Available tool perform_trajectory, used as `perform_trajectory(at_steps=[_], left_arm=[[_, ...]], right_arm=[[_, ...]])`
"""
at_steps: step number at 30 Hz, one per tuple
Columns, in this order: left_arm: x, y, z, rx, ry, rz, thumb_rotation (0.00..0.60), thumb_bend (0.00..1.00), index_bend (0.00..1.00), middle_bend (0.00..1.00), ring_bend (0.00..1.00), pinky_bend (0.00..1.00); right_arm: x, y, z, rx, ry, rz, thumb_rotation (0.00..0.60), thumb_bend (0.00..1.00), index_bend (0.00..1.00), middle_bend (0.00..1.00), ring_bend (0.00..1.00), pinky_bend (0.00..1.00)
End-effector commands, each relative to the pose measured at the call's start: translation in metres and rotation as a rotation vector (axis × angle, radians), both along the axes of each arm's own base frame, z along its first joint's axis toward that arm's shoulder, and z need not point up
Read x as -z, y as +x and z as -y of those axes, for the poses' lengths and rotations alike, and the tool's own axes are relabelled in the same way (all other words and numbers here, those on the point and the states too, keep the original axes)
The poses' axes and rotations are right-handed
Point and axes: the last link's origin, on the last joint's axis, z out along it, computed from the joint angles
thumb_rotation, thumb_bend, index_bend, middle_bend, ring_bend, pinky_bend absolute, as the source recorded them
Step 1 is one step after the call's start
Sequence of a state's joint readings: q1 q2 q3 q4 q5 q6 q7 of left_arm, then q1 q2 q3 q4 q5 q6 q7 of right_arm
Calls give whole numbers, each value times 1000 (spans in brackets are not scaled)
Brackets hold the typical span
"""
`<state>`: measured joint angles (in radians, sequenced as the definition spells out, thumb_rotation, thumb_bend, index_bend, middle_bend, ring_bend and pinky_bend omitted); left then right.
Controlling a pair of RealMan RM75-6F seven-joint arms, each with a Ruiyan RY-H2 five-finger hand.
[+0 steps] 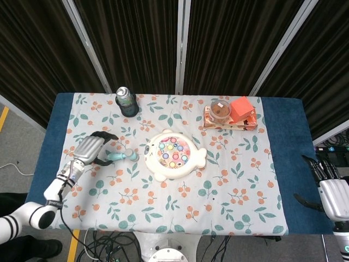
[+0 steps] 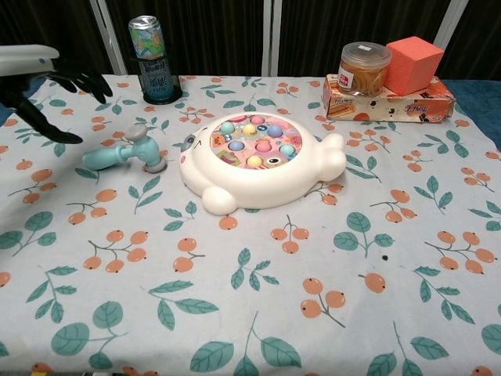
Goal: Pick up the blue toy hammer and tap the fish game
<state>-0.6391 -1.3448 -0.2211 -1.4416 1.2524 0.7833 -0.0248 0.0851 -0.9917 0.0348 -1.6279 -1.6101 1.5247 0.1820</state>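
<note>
The blue toy hammer (image 1: 122, 156) (image 2: 125, 152) lies flat on the floral cloth, handle pointing left, head toward the fish game. The fish game (image 1: 173, 154) (image 2: 260, 160) is a white fish-shaped board with coloured pegs, just right of the hammer. My left hand (image 1: 91, 148) (image 2: 41, 86) hovers just left of the hammer's handle, above it, fingers spread and holding nothing. My right hand (image 1: 329, 191) rests off the table's right edge, fingers apart and empty; the chest view does not show it.
A drink can (image 1: 126, 101) (image 2: 153, 59) stands at the back left. A cardboard box (image 1: 229, 121) (image 2: 389, 99) at the back right carries a lidded jar (image 1: 221, 109) (image 2: 364, 68) and an orange block (image 1: 242, 108) (image 2: 412, 64).
</note>
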Motion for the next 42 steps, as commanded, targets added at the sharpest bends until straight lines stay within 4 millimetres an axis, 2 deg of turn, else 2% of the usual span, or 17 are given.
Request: perform_trajectory(at_steps=[1, 6, 16, 27, 42], left_arm=[[18, 6, -6, -11, -32, -21, 600, 194, 253, 247, 164, 169], [34, 7, -6, -27, -27, -37, 600, 213, 305, 277, 187, 211], [54, 12, -5, -56, -2, -51, 600, 252, 367, 279, 188, 211], [61, 19, -6, -73, -15, -40, 600, 294, 369, 279, 187, 211], [67, 19, -7, -93, -22, -35, 600, 329, 415, 282, 187, 212]], right_arm=[[0, -1, 0, 6, 1, 0, 600, 42, 46, 144, 0, 72], [1, -3, 2, 14, 10, 3, 600, 43, 47, 145, 0, 71], [3, -8, 2, 28, 18, 9, 600, 44, 47, 151, 0, 70], [5, -9, 3, 32, 27, 13, 600, 45, 47, 155, 0, 70], [6, -11, 4, 38, 30, 15, 600, 47, 47, 161, 0, 70]])
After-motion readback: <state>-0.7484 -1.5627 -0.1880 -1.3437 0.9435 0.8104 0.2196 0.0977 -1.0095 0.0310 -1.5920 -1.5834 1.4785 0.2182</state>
